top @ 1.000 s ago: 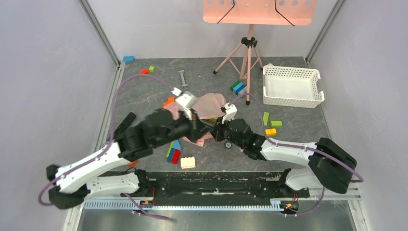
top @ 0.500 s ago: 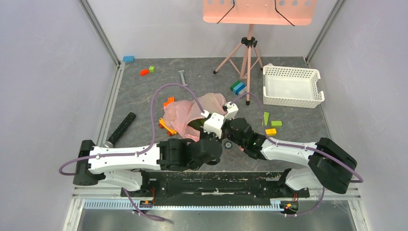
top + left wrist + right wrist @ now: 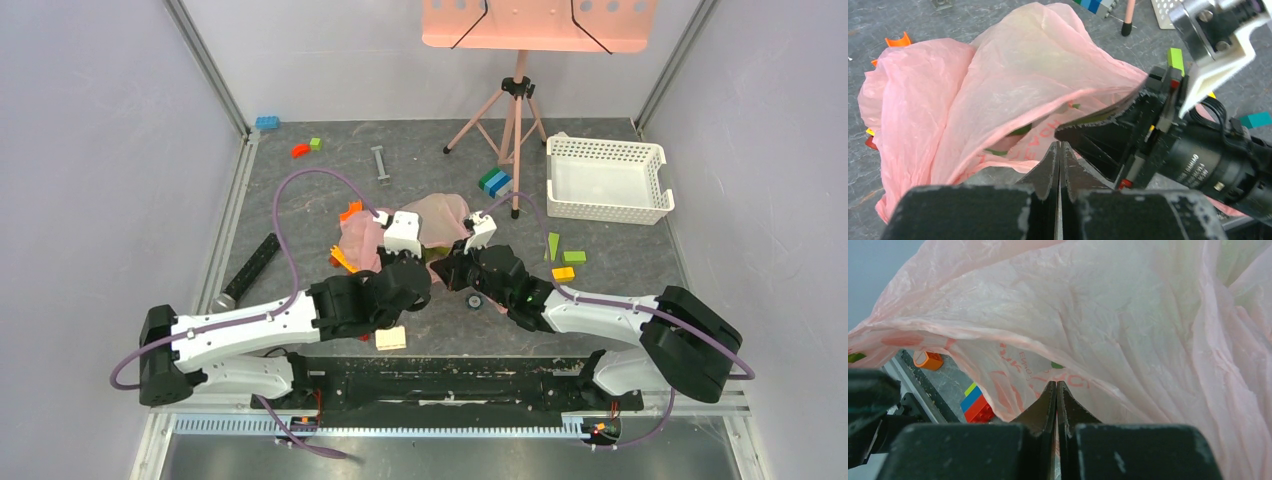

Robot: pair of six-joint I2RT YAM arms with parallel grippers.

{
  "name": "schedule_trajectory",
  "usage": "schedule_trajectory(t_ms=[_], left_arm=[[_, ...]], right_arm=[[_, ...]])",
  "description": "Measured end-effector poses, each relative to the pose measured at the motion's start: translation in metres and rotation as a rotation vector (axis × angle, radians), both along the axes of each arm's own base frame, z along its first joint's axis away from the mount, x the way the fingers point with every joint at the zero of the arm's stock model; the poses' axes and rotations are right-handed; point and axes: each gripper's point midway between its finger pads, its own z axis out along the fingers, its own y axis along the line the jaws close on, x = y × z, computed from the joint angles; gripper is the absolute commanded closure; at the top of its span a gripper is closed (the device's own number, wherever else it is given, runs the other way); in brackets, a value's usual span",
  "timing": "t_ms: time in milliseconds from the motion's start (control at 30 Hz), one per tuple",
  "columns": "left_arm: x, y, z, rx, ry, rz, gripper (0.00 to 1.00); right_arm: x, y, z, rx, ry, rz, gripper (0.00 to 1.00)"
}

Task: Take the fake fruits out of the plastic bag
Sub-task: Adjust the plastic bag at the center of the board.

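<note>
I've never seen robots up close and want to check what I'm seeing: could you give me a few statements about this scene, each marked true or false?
1. The white basket holds fruit. False: nothing lies in it.
2. The plastic bag is pink and see-through. True.
3. The left gripper and the right gripper are wide open. False: both are shut, the right one seemingly pinching the bag's edge.
4. A green shape shows inside the bag's mouth. True.
5. The tripod stands inside the basket. False: it stands on the table beside it.
</note>
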Motion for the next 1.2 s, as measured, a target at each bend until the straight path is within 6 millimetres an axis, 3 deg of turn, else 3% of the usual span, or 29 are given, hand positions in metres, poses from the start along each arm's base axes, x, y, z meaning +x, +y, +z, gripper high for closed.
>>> schedule_trajectory(t_ms=[267, 600, 1200], left_arm=[[0.024, 0.009, -0.005, -0.023, -0.004, 0.052, 0.98], [0.046, -0.004, -0.046, 0.051, 0.025, 0.066, 0.98], [0.088, 0.006, -0.08, 0.132, 0.015, 0.154, 0.98]], right_arm=[[0.0, 0.0, 0.0, 0.0, 0.0, 0.0, 1.0], [0.003, -0.002, -0.008, -0.027, 0.009, -0.017, 1.0], [0.04, 0.001, -0.017, -0.105, 0.005, -0.135, 1.0]])
